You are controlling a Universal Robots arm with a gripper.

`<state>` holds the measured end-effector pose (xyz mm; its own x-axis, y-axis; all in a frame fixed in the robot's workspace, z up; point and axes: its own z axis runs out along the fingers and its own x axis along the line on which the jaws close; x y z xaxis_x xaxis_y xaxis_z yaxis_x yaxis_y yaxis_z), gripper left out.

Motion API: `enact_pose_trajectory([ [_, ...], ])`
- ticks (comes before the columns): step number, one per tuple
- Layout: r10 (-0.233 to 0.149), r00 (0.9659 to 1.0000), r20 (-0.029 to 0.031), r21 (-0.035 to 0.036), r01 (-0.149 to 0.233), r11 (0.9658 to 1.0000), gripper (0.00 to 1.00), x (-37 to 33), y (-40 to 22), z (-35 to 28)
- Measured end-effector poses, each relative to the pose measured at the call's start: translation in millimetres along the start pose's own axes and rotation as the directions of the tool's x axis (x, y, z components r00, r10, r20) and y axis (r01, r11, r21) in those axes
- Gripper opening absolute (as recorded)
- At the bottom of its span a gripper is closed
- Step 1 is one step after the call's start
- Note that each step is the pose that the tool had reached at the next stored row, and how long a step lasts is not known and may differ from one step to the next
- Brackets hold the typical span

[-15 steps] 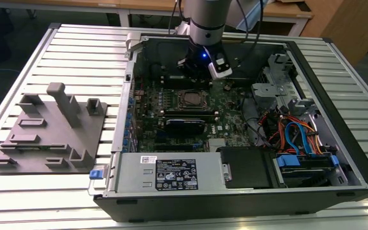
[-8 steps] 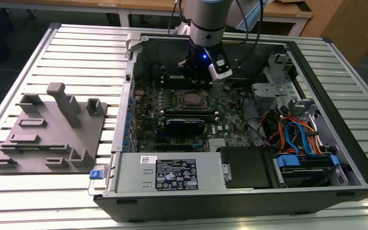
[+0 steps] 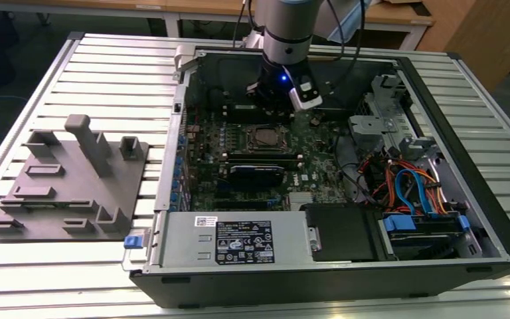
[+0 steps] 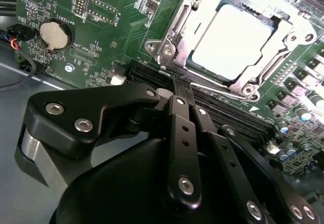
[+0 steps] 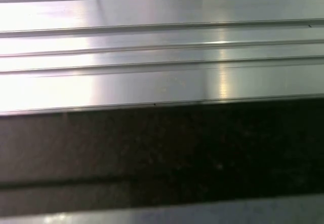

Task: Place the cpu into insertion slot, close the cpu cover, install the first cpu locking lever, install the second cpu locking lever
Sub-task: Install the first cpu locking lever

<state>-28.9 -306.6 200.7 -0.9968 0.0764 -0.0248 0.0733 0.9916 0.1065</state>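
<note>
A: In the exterior view, what sits on the worktop [image 3: 51, 80]?

B: An open PC case [image 3: 467, 166] lying on its side, with a grey fixture [image 3: 69, 186] beside it on that view's left. Inside the case lie the green board [image 3: 273, 166], a power supply [image 3: 228, 242] along the near wall, and blue and orange cables [image 3: 410, 189] toward that view's right. The arm [image 3: 286, 33] reaches down into the case, just behind the slot [image 3: 265, 137].

A: And the second wrist view?

B: The pincer [image 4: 174, 95] hangs over the board near the slot [image 4: 177, 41], its black fingers [image 4: 179, 127] drawn together with nothing between them. The cpu [image 4: 235, 36] lies in the slot, and the cover [image 4: 263, 69] is down around it as a silver frame. A coin cell [image 4: 53, 34] sits further off on the board.

A: The first wrist view?

B: Ribbed metal worktop [image 5: 162, 57] and a dark edge [image 5: 162, 148], which cannot be identified.
</note>
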Motion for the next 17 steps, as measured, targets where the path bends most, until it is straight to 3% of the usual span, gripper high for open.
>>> enact_pose_trajectory([
  [17, 0.0, 1.0, 0.0001, 0.0012, 0.0, 1.0, 0.1, -0.3, -0.2, 0.0],
])
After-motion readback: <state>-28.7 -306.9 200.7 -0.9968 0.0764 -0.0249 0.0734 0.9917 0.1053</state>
